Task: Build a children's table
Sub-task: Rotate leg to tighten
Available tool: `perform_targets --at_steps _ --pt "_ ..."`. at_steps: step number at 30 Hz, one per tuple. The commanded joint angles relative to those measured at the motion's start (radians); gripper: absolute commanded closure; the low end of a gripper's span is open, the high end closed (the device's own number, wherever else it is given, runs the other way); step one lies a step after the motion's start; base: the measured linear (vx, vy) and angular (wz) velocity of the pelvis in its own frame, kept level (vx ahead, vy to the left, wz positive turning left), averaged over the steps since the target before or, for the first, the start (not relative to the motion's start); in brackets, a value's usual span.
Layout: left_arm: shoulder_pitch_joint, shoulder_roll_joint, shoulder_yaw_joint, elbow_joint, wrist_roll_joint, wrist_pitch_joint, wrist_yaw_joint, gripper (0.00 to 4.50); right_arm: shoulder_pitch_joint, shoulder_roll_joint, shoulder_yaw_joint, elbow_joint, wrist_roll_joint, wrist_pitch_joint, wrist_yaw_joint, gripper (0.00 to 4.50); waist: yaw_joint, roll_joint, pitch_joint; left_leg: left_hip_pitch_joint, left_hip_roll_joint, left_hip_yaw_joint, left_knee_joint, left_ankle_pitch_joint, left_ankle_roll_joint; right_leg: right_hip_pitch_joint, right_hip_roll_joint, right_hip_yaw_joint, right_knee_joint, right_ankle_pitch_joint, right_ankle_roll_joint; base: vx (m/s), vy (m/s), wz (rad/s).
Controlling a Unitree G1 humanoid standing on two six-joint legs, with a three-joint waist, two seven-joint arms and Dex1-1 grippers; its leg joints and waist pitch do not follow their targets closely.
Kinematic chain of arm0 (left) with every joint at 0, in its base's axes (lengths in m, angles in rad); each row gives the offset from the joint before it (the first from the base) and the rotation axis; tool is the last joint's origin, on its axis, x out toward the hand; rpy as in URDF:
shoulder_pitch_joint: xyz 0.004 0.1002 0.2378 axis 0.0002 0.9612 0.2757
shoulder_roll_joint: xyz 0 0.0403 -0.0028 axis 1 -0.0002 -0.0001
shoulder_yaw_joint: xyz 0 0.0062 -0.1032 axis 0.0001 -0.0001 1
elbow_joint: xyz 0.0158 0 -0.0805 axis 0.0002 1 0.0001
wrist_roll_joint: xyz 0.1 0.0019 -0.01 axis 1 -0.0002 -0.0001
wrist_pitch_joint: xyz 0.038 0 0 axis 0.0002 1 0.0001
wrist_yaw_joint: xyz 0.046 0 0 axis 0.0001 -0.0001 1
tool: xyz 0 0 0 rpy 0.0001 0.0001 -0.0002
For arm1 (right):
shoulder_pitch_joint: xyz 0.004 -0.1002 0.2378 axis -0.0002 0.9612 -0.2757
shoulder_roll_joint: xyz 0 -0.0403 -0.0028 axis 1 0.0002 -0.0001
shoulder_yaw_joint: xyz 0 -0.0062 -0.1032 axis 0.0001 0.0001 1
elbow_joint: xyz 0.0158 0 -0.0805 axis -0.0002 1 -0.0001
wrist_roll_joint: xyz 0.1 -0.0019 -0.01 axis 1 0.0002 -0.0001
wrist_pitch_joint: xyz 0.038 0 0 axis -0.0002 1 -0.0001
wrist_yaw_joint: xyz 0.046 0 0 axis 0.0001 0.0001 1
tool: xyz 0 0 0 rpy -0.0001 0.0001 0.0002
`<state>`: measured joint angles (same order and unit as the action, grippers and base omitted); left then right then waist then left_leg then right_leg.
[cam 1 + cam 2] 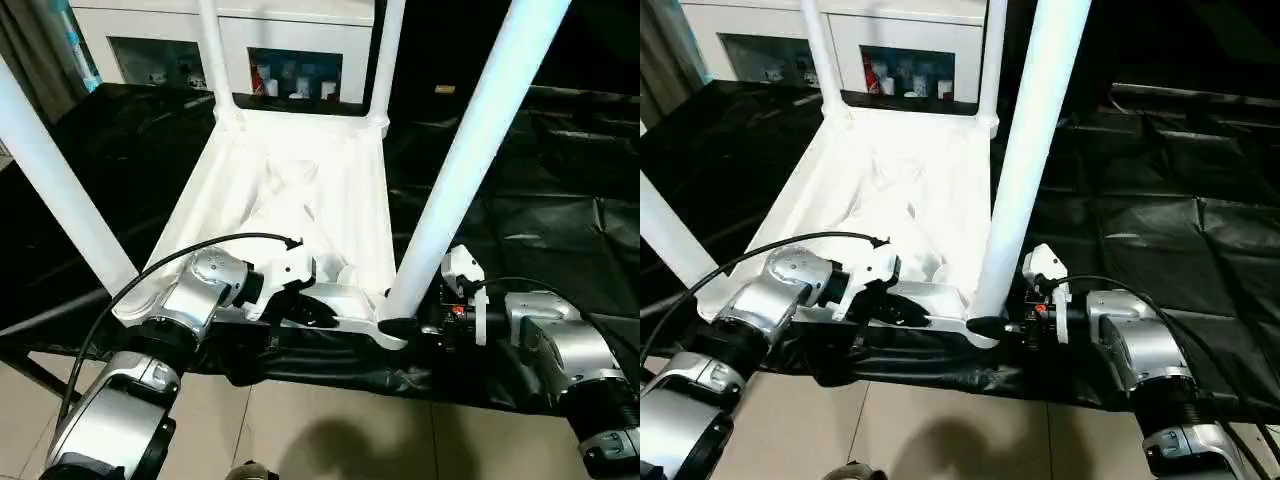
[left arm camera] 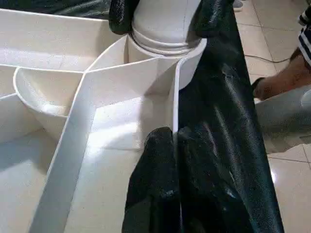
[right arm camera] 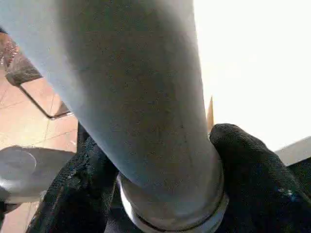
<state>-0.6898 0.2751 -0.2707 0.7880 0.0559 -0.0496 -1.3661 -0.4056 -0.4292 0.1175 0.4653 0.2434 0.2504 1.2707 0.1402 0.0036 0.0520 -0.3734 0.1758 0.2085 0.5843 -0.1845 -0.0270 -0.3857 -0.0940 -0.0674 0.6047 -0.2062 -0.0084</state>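
- We see the left gripper (image 1: 300, 300) nearest us, fingers closed tight on the near rim wall of the children's table (image 1: 290, 190). In the left wrist view a black finger (image 2: 155, 174) sits inside the rim and the other presses against the outside.
- The table lies upside down on the black-draped work table (image 1: 560, 200), ribbed underside up, near edge right at the work table's front edge.
- Right gripper (image 1: 410, 325) is across from the left one at the near right corner. Its two fingers (image 3: 252, 165) bracket the base of the near right leg (image 1: 470, 140), where it enters the corner socket (image 2: 165, 41). Jaws stand wide around the tube; we can't tell whether they clamp it or just cradle it.
- That leg leans up and away from the right gripper. The near left leg (image 1: 55, 190) rises beyond the left arm.
- Farther off, two more legs (image 1: 212, 60) stand in the far corner sockets, so all four look fitted. We judge the task near done.
- Beyond the table there's a white cabinet (image 1: 290, 40). A person's leg (image 2: 282, 77) shows by the floor in the left wrist view.
- Risks, as we judge: the near right leg may not be fully seated, and a loose hold could let it tilt or pop out.
- The cloth under the children's table could drag if the table gets pulled, sliding it off the front edge.
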Motion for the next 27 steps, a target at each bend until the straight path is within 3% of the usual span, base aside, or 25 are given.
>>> perform_targets --at_steps 1,2,3,4,5,6,7,9,10,12,14,17,19,20,21,22,23,24,27 --pt "0.002 -0.034 0.029 0.012 -0.018 0.009 0.100 4.50 0.014 0.039 0.030 -0.018 0.006 0.007 -0.024 1.75 -0.003 -0.020 -0.061 0.018 0.072 -0.029 -0.067 -0.139 0.073 0.034 -0.080 0.046 -0.061 -0.112 -0.255 0.000 0.000 0.00" --pt "-0.003 -0.040 0.034 0.019 -0.017 0.011 0.122 4.50 0.016 0.049 0.026 -0.014 0.004 0.007 -0.042 1.78 -0.004 -0.020 -0.058 0.017 0.072 -0.030 -0.069 -0.154 0.063 0.034 -0.081 0.048 -0.064 -0.142 -0.248 0.000 0.000 0.00" --pt "-0.011 -0.049 0.043 0.031 -0.015 0.020 0.155 4.50 0.016 0.067 0.016 -0.002 -0.002 0.011 -0.087 1.78 -0.003 -0.005 -0.057 0.019 0.072 -0.031 -0.070 -0.168 0.053 0.032 -0.082 0.048 -0.066 -0.163 -0.245 0.000 0.000 0.00" --pt "-0.021 -0.059 0.052 0.046 -0.013 0.020 0.192 4.50 0.015 0.089 0.006 0.018 -0.015 0.000 -0.143 1.82 -0.009 -0.016 -0.053 0.021 0.070 -0.032 -0.075 -0.220 0.027 0.031 -0.083 0.050 -0.078 -0.246 -0.224 0.000 0.000 0.00" --pt "-0.024 -0.063 0.055 0.051 -0.012 0.020 0.206 4.50 0.014 0.098 0.002 0.026 -0.021 -0.005 -0.166 1.85 -0.011 -0.015 -0.051 0.021 0.069 -0.034 -0.077 -0.237 0.017 0.030 -0.084 0.051 -0.080 -0.283 -0.215 0.000 0.000 0.00" --pt "-0.038 -0.080 0.066 0.070 -0.008 0.025 0.262 4.50 0.010 0.129 -0.015 0.059 -0.042 -0.016 -0.257 1.86 -0.010 0.016 -0.052 0.023 0.069 -0.039 -0.077 -0.253 0.001 0.030 -0.088 0.052 -0.081 -0.304 -0.211 0.000 0.000 0.00" --pt "-0.051 -0.096 0.073 0.088 -0.003 0.027 0.310 4.50 0.004 0.155 -0.028 0.087 -0.060 -0.028 -0.337 1.86 -0.025 -0.002 -0.049 0.027 0.066 -0.039 -0.082 -0.294 -0.020 0.026 -0.083 0.051 -0.091 -0.344 -0.196 0.000 0.000 0.00" --pt "-0.075 -0.128 0.079 0.125 0.009 0.023 0.398 4.50 -0.008 0.205 -0.050 0.136 -0.089 -0.050 -0.482 1.90 -0.039 -0.001 -0.050 0.027 0.063 -0.043 -0.083 -0.314 -0.034 0.029 -0.082 0.051 -0.094 -0.375 -0.184 0.000 0.000 0.00" --pt "-0.078 -0.132 0.080 0.128 0.011 0.023 0.408 4.50 -0.010 0.210 -0.053 0.141 -0.091 -0.050 -0.497 1.92 -0.049 0.009 -0.049 0.028 0.061 -0.041 -0.084 -0.325 -0.038 0.023 -0.079 0.052 -0.099 -0.385 -0.179 0.000 0.000 0.00" --pt "-0.087 -0.145 0.082 0.141 0.014 0.025 0.441 4.50 -0.015 0.230 -0.061 0.155 -0.097 -0.049 -0.546 1.93 -0.053 0.005 -0.050 0.028 0.060 -0.043 -0.083 -0.326 -0.028 0.027 -0.077 0.051 -0.099 -0.384 -0.179 0.000 0.000 0.00" --pt "-0.118 -0.199 0.098 0.181 0.015 0.035 0.558 4.50 -0.037 0.302 -0.080 0.198 -0.109 -0.074 -0.674 1.94 -0.060 0.020 -0.052 0.027 0.060 -0.043 -0.083 -0.325 -0.026 0.025 -0.074 0.052 -0.097 -0.340 -0.190 0.000 0.000 0.00" --pt "-0.143 -0.258 0.106 0.215 0.016 0.033 0.630 4.50 -0.075 0.385 -0.082 0.241 -0.128 -0.096 -0.772 1.94 -0.063 0.019 -0.055 0.027 0.057 -0.041 -0.081 -0.312 -0.020 0.025 -0.074 0.052 -0.096 -0.330 -0.192 0.000 0.000 0.00" --pt "-0.146 -0.263 0.094 0.219 0.022 0.016 0.611 4.50 -0.086 0.405 -0.086 0.238 -0.111 -0.105 -0.754 1.94 -0.062 0.013 -0.057 0.023 0.056 -0.040 -0.079 -0.289 -0.001 0.030 -0.074 0.051 -0.095 -0.307 -0.192 0.000 0.000 0.00" --pt "-0.145 -0.262 0.087 0.218 0.025 0.007 0.598 4.50 -0.090 0.410 -0.091 0.235 -0.098 -0.108 -0.740 1.60 -0.058 0.009 -0.058 0.020 0.057 -0.038 -0.077 -0.266 0.017 0.032 -0.076 0.053 -0.093 -0.284 -0.193 0.000 0.000 0.00" --pt "-0.145 -0.259 0.083 0.216 0.024 0.002 0.584 4.50 -0.092 0.411 -0.094 0.231 -0.084 -0.109 -0.724 1.40 -0.057 0.013 -0.059 0.019 0.058 -0.039 -0.077 -0.253 0.024 0.033 -0.076 0.053 -0.091 -0.270 -0.194 0.000 0.000 0.00" --pt "-0.143 -0.254 0.080 0.213 0.023 -0.003 0.569 4.50 -0.093 0.406 -0.095 0.226 -0.072 -0.109 -0.700 1.40 -0.057 0.013 -0.059 0.018 0.058 -0.038 -0.077 -0.238 0.034 0.033 -0.074 0.052 -0.089 -0.248 -0.196 0.000 0.000 0.00" --pt "-0.139 -0.246 0.078 0.208 0.020 -0.010 0.549 4.50 -0.092 0.397 -0.088 0.219 -0.068 -0.105 -0.673 1.16 -0.056 0.005 -0.060 0.017 0.057 -0.036 -0.075 -0.229 0.044 0.034 -0.074 0.051 -0.088 -0.236 -0.200 0.000 0.000 0.00" --pt "-0.138 -0.242 0.078 0.207 0.020 -0.016 0.537 4.50 -0.092 0.391 -0.084 0.216 -0.066 -0.105 -0.657 1.16 -0.054 0.008 -0.060 0.017 0.058 -0.037 -0.075 -0.225 0.047 0.034 -0.075 0.051 -0.087 -0.235 -0.202 0.000 0.000 0.00" --pt "-0.123 -0.212 0.073 0.193 0.012 -0.035 0.444 4.50 -0.075 0.336 -0.042 0.174 -0.074 -0.107 -0.529 0.86 -0.054 0.007 -0.058 0.015 0.057 -0.036 -0.075 -0.227 0.055 0.035 -0.075 0.050 -0.090 -0.259 -0.197 0.000 0.000 0.00"
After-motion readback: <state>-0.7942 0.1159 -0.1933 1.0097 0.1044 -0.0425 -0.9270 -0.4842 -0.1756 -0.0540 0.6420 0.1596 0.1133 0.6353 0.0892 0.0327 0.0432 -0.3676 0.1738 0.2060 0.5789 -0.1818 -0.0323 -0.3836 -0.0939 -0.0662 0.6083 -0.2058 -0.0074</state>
